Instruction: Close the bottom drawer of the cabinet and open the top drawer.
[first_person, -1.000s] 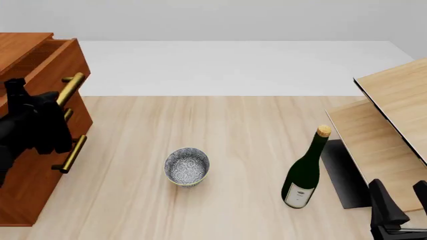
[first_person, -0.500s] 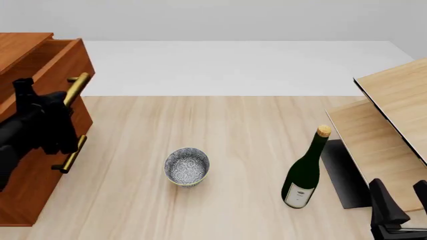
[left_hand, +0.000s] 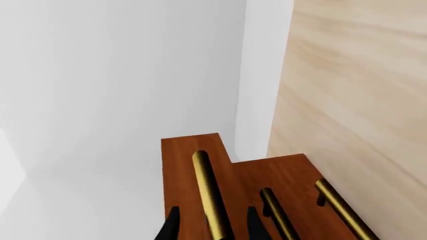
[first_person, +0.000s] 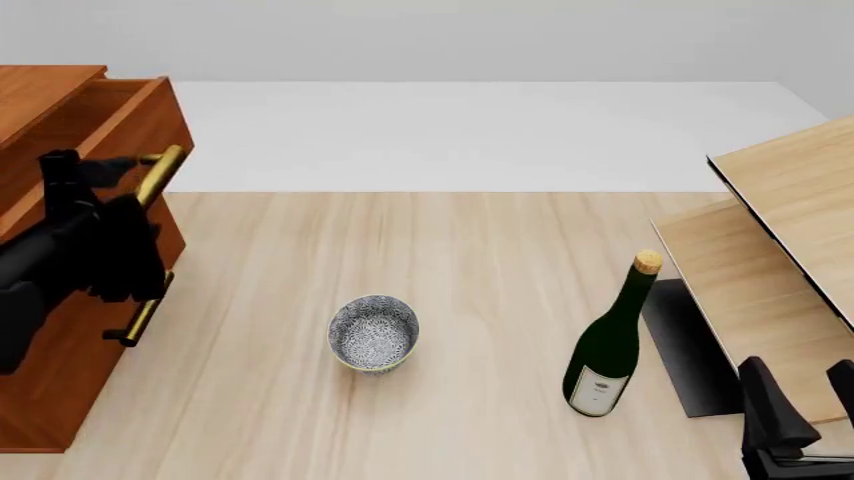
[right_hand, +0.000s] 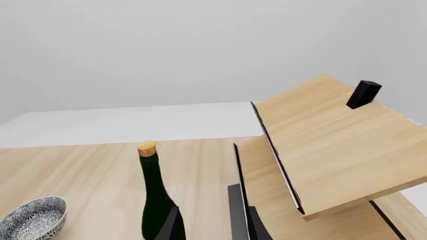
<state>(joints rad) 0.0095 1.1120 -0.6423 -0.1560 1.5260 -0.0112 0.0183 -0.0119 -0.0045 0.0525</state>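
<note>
Top drawer (first_person: 100, 125): stiff, sliding wooden box; left gripper (left_hand: 210, 227) is straddling its brass handle (left_hand: 210, 195), whether clamped unclear.

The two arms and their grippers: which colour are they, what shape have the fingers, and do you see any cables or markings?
The left arm and the right gripper are matte black, with no markings or cables visible. The left gripper has two slim, tapered black fingers; the right one looks alike.
</note>
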